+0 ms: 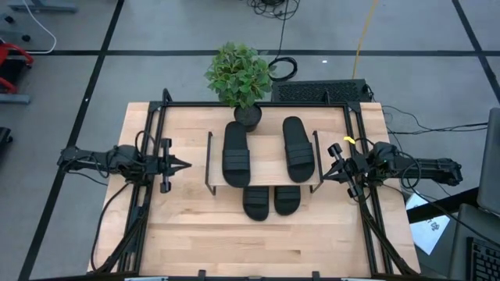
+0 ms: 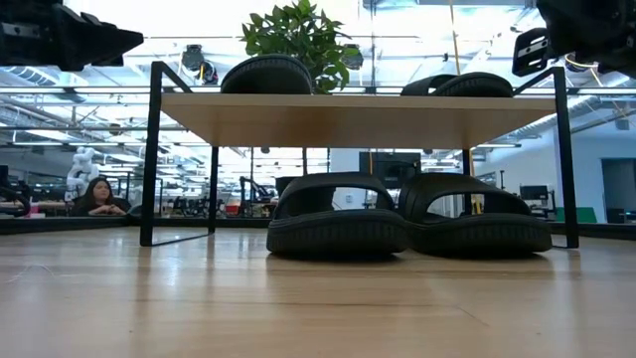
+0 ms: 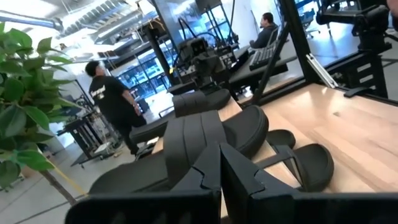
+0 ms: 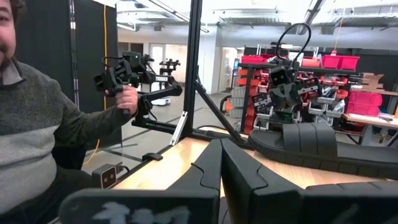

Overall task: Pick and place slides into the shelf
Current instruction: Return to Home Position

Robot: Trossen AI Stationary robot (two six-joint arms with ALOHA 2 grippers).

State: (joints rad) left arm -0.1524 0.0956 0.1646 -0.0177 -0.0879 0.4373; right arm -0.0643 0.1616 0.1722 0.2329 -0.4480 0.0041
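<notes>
1. Black wire legs and a light wood plank make up the shelf [image 1: 266, 164], which stands in the middle of the bench [image 1: 195, 234], between the two arms.
2. Two slides lie flat on the shelf's plank, side by side with bare wood between them. The first slide [image 1: 236, 153] is toward the shelf's left-arm end and the second slide [image 1: 297, 148] toward its right-arm end.
3. Two more rest on the bench under the shelf: the third slide [image 1: 256, 201] and the fourth slide [image 1: 287, 200]. They touch each other or very nearly do. From above, their near ends stick out past the shelf's front edge.
4. The left claw [image 1: 186, 165] hangs above the bench off the shelf's left end, clear of the frame. Its fingers are pressed together with nothing between them.
5. The right claw [image 1: 327, 174] hangs just off the shelf's right end, likewise closed tight and empty.
6. A potted plant [image 1: 240, 74] stands just behind the shelf, nearest the first slide.
7. Well away from the shelf, past the bench's edge, a person's hand [image 4: 127, 98] grips a dark handheld device.
</notes>
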